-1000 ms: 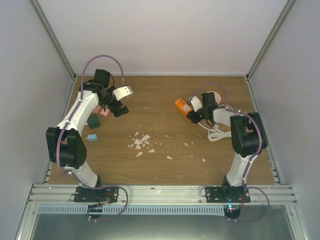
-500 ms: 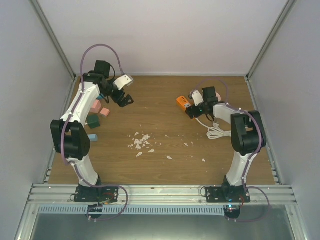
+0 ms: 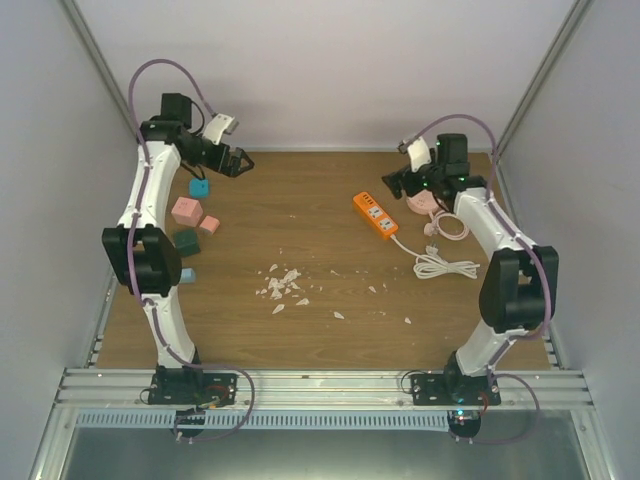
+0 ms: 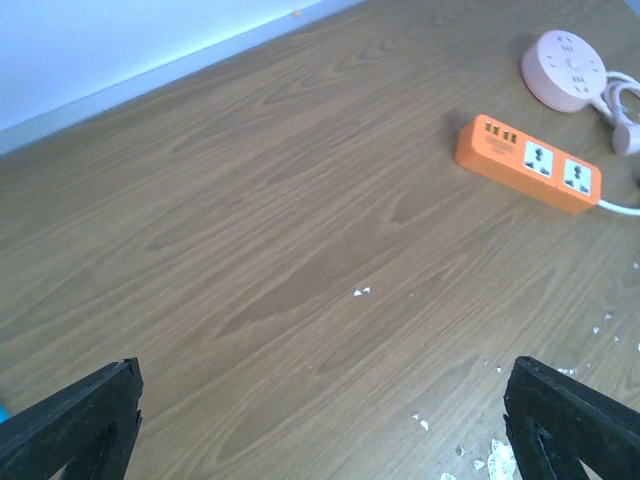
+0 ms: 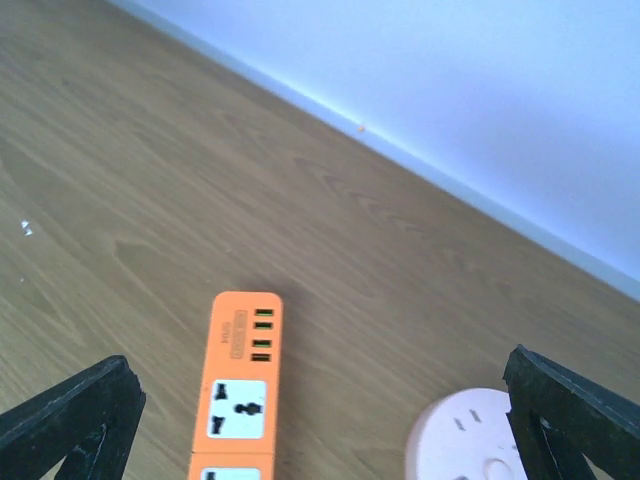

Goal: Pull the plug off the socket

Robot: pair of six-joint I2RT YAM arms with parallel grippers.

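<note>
left gripper (image 3: 238,161): we see its jaws spread wide, empty; far-left corner
right gripper (image 3: 396,183): jaws wide, empty; hovering by the orange rectangular plastic power strip (image 3: 381,215)
white plug (image 4: 625,136): lying on the wooden table (image 3: 330,270), just beside the round pink socket (image 4: 564,69)

Right side of the overhead frame: one orange rectangular plastic power strip (image 3: 381,215), one round pink plastic socket hub (image 3: 420,205) and one coiled white cable (image 3: 440,266). Left side: two pink blocks (image 3: 184,211), two blue blocks (image 3: 199,187) and one dark green block (image 3: 186,241). Centre: scattered white crumbs (image 3: 283,283), too many to count.
</note>
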